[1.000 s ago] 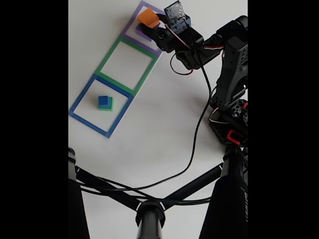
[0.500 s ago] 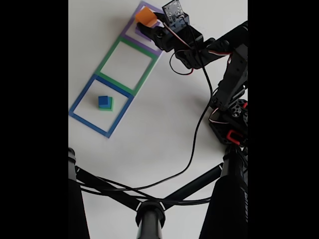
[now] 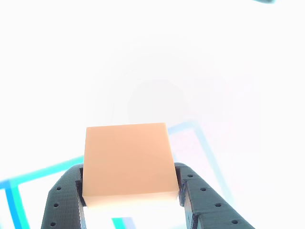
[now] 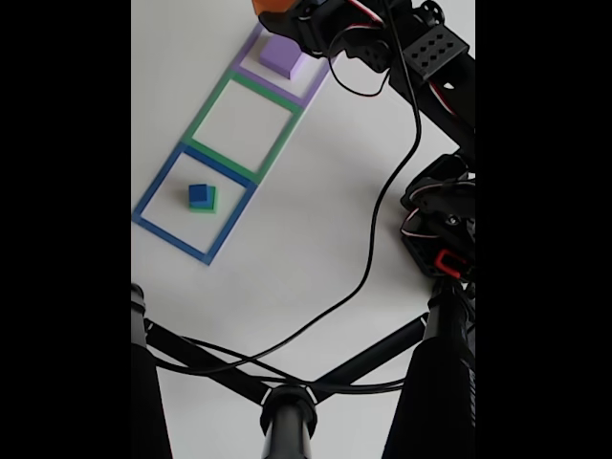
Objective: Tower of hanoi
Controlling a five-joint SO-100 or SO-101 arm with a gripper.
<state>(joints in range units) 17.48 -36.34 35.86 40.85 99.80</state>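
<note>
We see the hand clamped on the orange cube in the other view, its two dark, hole-studded fingers pressed against the cube's left and right sides, the cube's broad pale-orange face turned toward the camera; behind it the tabletop is washed out to near white, with faint light-blue lines showing through the glare. In the fixed view the orange cube sits at the very top edge of the picture, partly cut off, with the hand around it and the arm reaching in from the right; we cannot tell from this view how the fingers stand. Just below the held cube, the pale-purple slab lies flat inside the purple square outline, apart from the hand; the green square outline next to it holds nothing; farther down and to the left in this view, the blue square outline holds the green cube with the small blue cube stacked on top of it, well apart from the hand. A black cable trails from the arm across the white tabletop toward the dark stand at the bottom of the picture.
</note>
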